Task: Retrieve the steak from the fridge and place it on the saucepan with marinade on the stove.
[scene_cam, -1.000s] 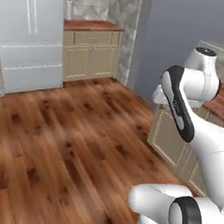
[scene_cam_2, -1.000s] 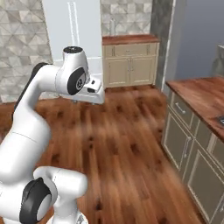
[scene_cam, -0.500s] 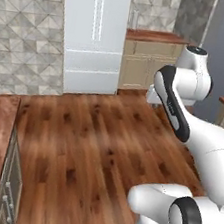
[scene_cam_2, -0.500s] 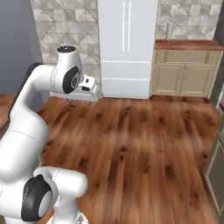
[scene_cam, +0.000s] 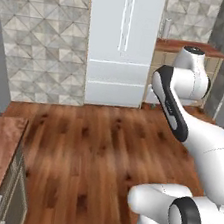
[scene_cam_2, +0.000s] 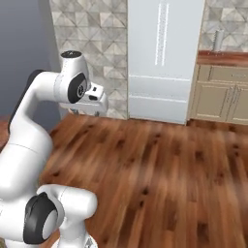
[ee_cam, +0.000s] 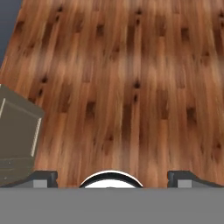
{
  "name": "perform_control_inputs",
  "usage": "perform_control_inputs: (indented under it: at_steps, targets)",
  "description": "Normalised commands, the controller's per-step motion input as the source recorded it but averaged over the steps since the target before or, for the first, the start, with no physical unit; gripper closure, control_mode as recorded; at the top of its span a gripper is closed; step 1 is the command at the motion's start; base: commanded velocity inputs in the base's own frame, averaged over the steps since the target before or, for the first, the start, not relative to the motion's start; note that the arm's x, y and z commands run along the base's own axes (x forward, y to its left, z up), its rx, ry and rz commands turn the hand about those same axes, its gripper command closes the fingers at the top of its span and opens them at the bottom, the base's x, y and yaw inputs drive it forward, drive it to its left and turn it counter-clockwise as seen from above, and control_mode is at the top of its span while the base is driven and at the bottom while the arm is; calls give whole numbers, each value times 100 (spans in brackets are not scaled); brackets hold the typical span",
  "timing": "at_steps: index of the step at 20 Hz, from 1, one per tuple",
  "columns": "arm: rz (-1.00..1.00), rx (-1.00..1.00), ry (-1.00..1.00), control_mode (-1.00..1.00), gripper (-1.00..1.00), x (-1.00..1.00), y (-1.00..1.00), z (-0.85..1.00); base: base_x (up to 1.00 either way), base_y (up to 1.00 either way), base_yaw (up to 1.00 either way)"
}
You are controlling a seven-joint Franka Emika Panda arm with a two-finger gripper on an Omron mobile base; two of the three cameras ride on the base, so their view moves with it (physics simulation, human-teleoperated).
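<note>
The fridge [scene_cam: 122, 45] stands closed against the tiled wall [scene_cam: 44, 34], its two doors shut with thin white bar handles side by side; lower drawers sit beneath. A wood-topped cabinet [scene_cam_2: 222, 92] adjoins the fridge's right side, with a paper towel roll [scene_cam_2: 218, 40] upright on top. The arm is folded above the wooden floor [scene_cam: 88, 151], well apart from the fridge. The gripper [ee_cam: 111, 175] points down at the floor; its fingertips [ee_cam: 43, 176] stand wide apart, holding nothing. A grey cabinet corner [ee_cam: 17, 131] lies beside it.
</note>
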Motion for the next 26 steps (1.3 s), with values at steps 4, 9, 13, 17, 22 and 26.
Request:
perform_control_inputs:
  at_steps: [4, 9, 13, 17, 22, 26]
  targets:
    - [0, 0, 0, 100, -100, 0, 0, 0, 98, -33, 16]
    - [0, 0, 0, 100, -100, 0, 0, 0, 92, -28, 1]
    - [0, 0, 0, 100, -100, 0, 0, 0, 97, -24, -12]
    - [0, 0, 0, 100, -100, 0, 0, 0, 88, -29, -24]
    - [0, 0, 0, 100, -100, 0, 0, 0, 84, -33, -21]
    - [0, 0, 0, 100, -100, 0, 0, 0, 86, -50, -2]
